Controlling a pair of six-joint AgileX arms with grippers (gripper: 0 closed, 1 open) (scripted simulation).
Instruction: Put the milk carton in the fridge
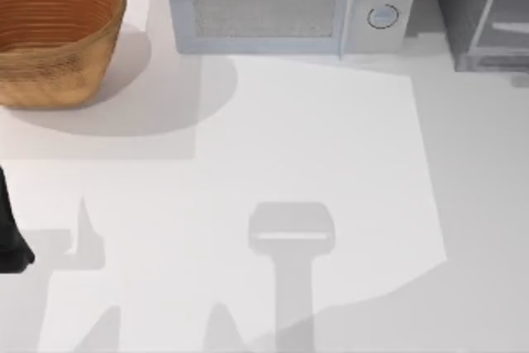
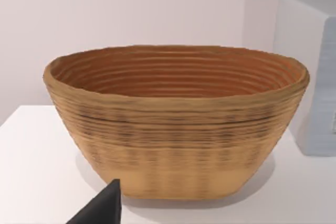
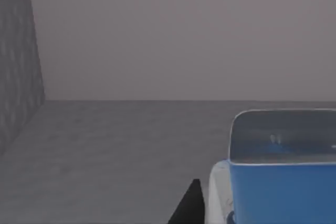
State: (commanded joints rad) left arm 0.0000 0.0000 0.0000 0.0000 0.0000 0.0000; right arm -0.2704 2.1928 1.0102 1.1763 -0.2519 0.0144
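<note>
Fridge (image 1: 483, 14): far right corner of the worktop (image 1: 331, 163); right wrist view looks into a grey walled interior.
Milk carton (image 3: 283, 171): blue top close under the right wrist camera, seemingly inside the fridge.
Right tool: grip cannot be told.
Advice: lower it level onto the shelf, release only once seated.
Left arm (image 1: 12, 237): parked at left edge.

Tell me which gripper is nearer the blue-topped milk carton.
Right. The right wrist view has the blue-topped milk carton directly beside a right finger, inside a grey compartment. The left arm sits at the table's left edge, facing the woven basket.
</note>
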